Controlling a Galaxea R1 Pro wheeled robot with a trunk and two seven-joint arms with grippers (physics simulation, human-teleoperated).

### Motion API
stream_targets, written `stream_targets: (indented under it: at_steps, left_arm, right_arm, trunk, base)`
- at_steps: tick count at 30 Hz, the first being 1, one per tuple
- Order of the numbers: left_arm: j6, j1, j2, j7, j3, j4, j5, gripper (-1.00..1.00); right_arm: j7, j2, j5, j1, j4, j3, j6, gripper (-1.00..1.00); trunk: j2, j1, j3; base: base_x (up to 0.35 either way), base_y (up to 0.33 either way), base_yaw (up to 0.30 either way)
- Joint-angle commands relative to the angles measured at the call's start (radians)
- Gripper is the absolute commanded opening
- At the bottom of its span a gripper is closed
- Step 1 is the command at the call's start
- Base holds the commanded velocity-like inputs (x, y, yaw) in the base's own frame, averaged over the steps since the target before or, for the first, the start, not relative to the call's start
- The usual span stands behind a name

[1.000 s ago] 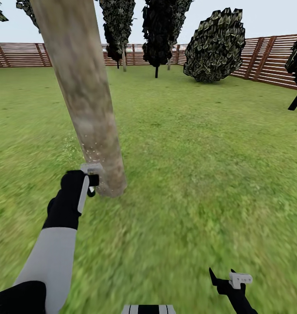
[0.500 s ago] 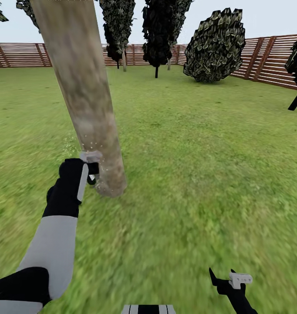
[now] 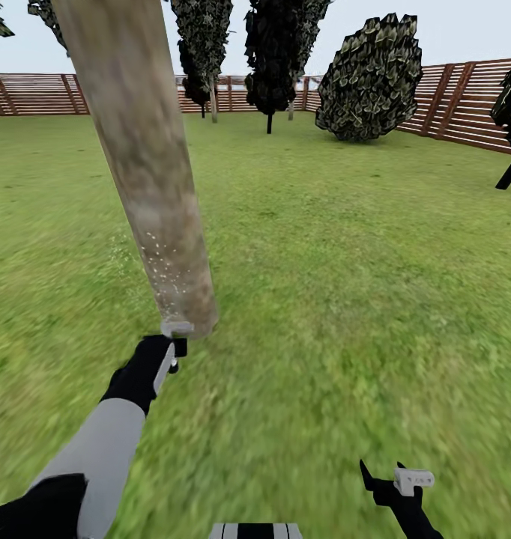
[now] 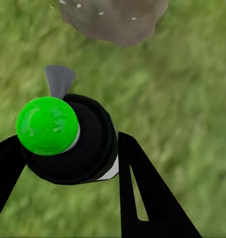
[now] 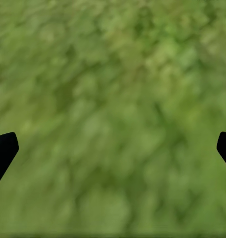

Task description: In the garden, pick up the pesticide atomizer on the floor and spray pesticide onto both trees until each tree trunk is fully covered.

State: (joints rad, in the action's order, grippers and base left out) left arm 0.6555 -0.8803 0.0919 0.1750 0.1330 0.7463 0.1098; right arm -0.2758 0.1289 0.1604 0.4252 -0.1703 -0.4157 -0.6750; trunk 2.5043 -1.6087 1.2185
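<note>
From the head camera you have one thick tree trunk [image 3: 147, 165], a smooth pale grey-tan mottled column leaning across the lawn [image 3: 323, 284], its top cut off by the frame edge and its lower part flecked with small white specks. Your left gripper [image 3: 173, 348] sits just before the trunk's base; from here you cannot make out what it carries. Your right gripper [image 3: 398, 479] is low at the frame's edge, partly cut off. Behind stand a slatted brown wooden fence [image 3: 465, 97], one rounded jagged-leaved bush [image 3: 369, 78] and several dark narrow trees [image 3: 274, 52]. In your left wrist camera, two black fingers [image 4: 142, 193] are clamped on one pesticide atomizer [image 4: 68, 139], a round black body with a glossy bright green cap and a small grey nozzle pointing toward the trunk's rough grey base [image 4: 115, 20], held above blurry grass. In your right wrist camera you see two black fingertips [image 5: 3, 151] at opposite edges, well apart, with blurred green grass between them.
</note>
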Motion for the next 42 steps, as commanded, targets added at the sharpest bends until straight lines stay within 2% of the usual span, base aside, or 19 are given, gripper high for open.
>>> stream_targets:
  at_steps: [1, 4, 7, 9, 13, 16, 18, 25, 34, 42]
  left_arm:
    - [-0.058, 0.000, -0.002, 0.007, 0.001, -0.056, 0.004, -1.00]
    - [-0.116, 0.001, -0.010, 0.016, 0.006, -0.101, 0.008, -1.00]
    - [-0.156, 0.011, -0.032, 0.017, 0.062, -0.136, 0.010, -1.00]
    - [-0.166, 0.014, -0.037, 0.018, 0.075, -0.141, 0.012, -1.00]
    - [-0.180, 0.079, -0.040, 0.018, 0.082, -0.135, 0.011, -1.00]
    - [-0.269, 0.124, -0.039, 0.018, 0.082, -0.137, 0.012, -1.00]
    - [-0.288, 0.129, -0.040, 0.016, 0.083, -0.132, 0.013, -1.00]
    - [-0.298, 0.132, -0.038, 0.014, 0.082, -0.140, 0.008, -1.00]
    - [-0.295, 0.132, -0.038, 0.014, 0.083, -0.142, 0.007, -1.00]
    - [-0.296, 0.132, -0.033, 0.015, 0.082, -0.143, 0.005, -1.00]
  right_arm:
    - [0.000, 0.000, 0.000, 0.000, 0.000, 0.000, 0.000, 1.00]
    - [0.000, 0.000, 0.000, 0.000, -0.001, 0.000, 0.000, 1.00]
    - [0.000, 0.000, 0.001, 0.000, -0.002, 0.000, -0.001, 1.00]
    - [0.000, 0.000, 0.001, 0.000, -0.002, 0.000, -0.001, 1.00]
    - [-0.001, 0.000, -0.001, 0.000, -0.002, -0.001, -0.002, 1.00]
    - [-0.002, 0.001, -0.001, 0.000, -0.002, 0.000, -0.002, 1.00]
    - [-0.002, 0.000, -0.001, 0.000, -0.002, 0.000, -0.002, 1.00]
    - [0.000, 0.000, 0.000, 0.000, 0.000, 0.000, -0.002, 1.00]
    - [0.000, 0.000, 0.000, 0.000, -0.001, 0.000, -0.002, 1.00]
    - [0.000, 0.000, 0.000, 0.000, 0.000, 0.000, -0.002, 1.00]
  trunk:
    - [0.000, 0.000, 0.000]
    - [0.000, 0.000, 0.000]
    - [0.000, 0.000, 0.000]
    - [0.000, 0.000, 0.000]
    - [0.000, 0.000, 0.000]
    - [0.000, 0.000, 0.000]
    - [0.000, 0.000, 0.000]
    - [0.000, 0.000, 0.000]
    - [0.000, 0.000, 0.000]
    - [0.000, 0.000, 0.000]
  base:
    - [0.000, 0.000, 0.000]
    - [0.000, 0.000, 0.000]
    - [0.000, 0.000, 0.000]
    - [0.000, 0.000, 0.000]
    - [0.001, 0.000, 0.000]
    - [0.209, -0.014, 0.000]
    - [0.282, -0.101, 0.000]
    - [0.251, -0.173, 0.054]
    - [0.049, -0.270, 0.268]
    - [0.096, -0.275, 0.035]
